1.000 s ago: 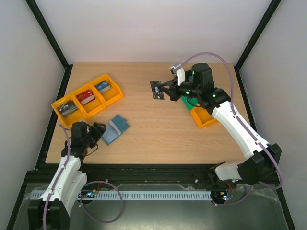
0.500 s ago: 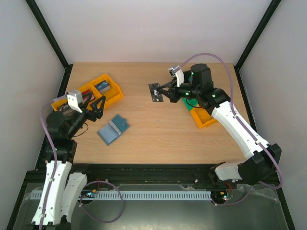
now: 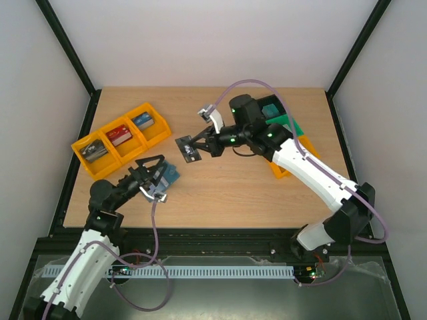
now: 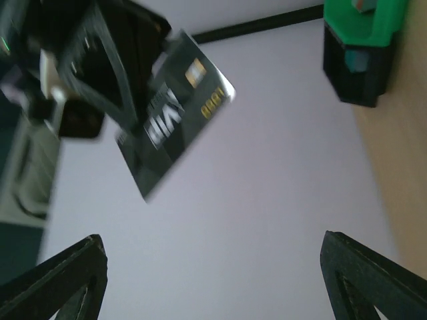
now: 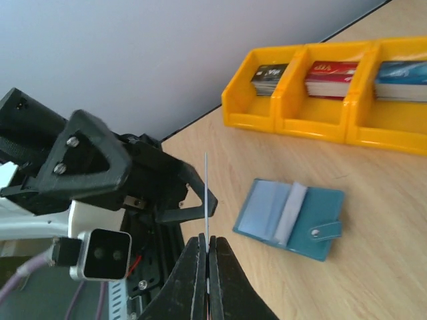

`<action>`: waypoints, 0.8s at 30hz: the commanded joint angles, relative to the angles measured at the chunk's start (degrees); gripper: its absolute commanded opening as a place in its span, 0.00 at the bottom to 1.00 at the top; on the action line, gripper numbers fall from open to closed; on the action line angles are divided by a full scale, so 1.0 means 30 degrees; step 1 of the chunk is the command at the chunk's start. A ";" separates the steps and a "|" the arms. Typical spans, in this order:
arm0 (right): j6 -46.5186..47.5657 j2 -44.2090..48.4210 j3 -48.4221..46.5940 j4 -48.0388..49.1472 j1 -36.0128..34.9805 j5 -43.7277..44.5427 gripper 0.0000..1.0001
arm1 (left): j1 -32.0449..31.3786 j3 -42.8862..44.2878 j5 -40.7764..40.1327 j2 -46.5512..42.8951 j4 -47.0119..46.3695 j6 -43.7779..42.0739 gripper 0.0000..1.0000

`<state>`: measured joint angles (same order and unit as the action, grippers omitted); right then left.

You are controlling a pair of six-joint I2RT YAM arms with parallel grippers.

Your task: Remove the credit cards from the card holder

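A dark credit card (image 3: 188,151) with gold and white print is pinched at one edge by my right gripper (image 3: 200,146), above the table's middle-left. The right wrist view shows this card (image 5: 207,190) edge-on between the shut fingers (image 5: 207,248). The blue card holder (image 5: 290,217) lies open on the wood, pale blue inside, tab to the right. From above, the holder (image 3: 172,177) is partly covered by my left gripper (image 3: 153,175). That gripper is open and empty. In its own view its fingers (image 4: 70,280) point at the card (image 4: 177,110), which is still apart from them.
An orange three-bin tray (image 3: 100,138) holding stacks of cards stands at the back left, also seen as yellow bins (image 5: 293,113) in the right wrist view. Green (image 3: 291,127) and orange (image 3: 288,168) trays sit at the right, under the right arm.
The right arm carried the card left and nearer, toward the left gripper. The left arm swung in from the left edge over the holder, its jaws opening a bit wider.
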<state>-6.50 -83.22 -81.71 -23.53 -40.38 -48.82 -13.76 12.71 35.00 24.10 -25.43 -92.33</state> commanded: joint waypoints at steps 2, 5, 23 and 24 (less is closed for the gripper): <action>-0.0108 -0.1141 -0.1084 -0.0506 -0.1398 -0.0618 0.02 | -0.1686 -0.0456 0.0074 0.0668 -0.4994 -0.8097 0.88; -0.0053 -0.1794 -0.1449 -0.0612 -0.1887 -0.0694 0.02 | -0.2505 -0.0395 -0.0368 0.0818 -0.4569 -0.8395 0.87; -0.0061 -0.2386 -0.1679 -0.0371 -0.2225 -0.2242 0.02 | -0.4339 0.0349 -0.3087 0.0955 -0.2193 -0.7469 0.13; -0.0012 -0.2345 -0.1679 -0.0343 -0.2230 -0.2265 0.02 | -0.4549 0.0434 -0.3300 0.0888 -0.2122 -0.7127 0.07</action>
<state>-6.57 -90.35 -84.82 -24.40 -46.63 -53.89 -25.78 12.05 26.35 27.18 -31.40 -116.62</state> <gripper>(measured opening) 0.018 0.150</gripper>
